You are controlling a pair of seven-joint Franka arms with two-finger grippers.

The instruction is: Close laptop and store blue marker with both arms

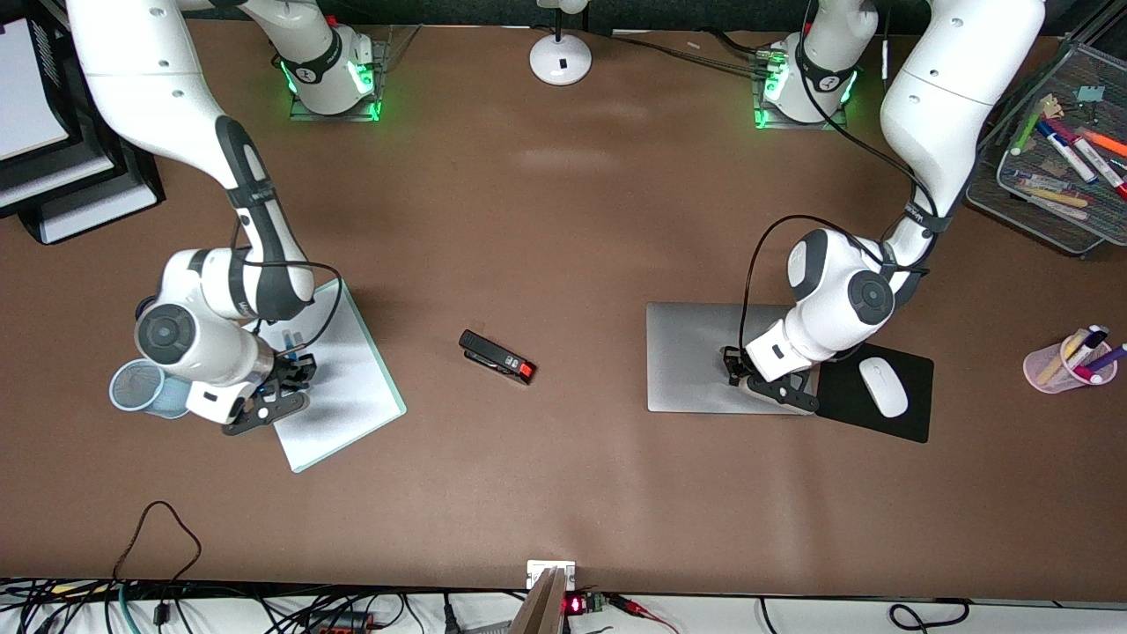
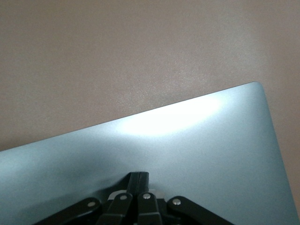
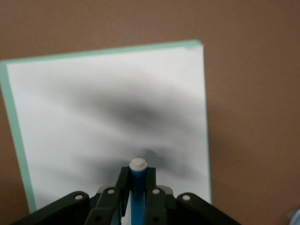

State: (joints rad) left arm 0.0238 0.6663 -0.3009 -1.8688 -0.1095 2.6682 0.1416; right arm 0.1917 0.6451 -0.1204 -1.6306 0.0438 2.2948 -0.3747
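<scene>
The laptop (image 1: 696,352) lies closed on the table toward the left arm's end, its silver lid (image 2: 197,150) flat. My left gripper (image 1: 732,365) is shut with nothing in it, and its fingertips (image 2: 139,179) rest on the lid. At the right arm's end, my right gripper (image 1: 295,370) is shut on the blue marker (image 3: 138,187). The marker's whitish end sticks out past the fingers (image 3: 123,183). That gripper hangs low over a white pad (image 1: 352,387) with a green edge (image 3: 14,126).
A blue mesh cup (image 1: 138,387) stands beside the right gripper. A black stapler (image 1: 497,357) lies mid-table. A black mouse mat (image 1: 916,414) with a white mouse (image 1: 883,387) adjoins the laptop. A pink pen cup (image 1: 1048,370), a mesh tray of markers (image 1: 1030,202) and a lamp base (image 1: 560,58) stand farther off.
</scene>
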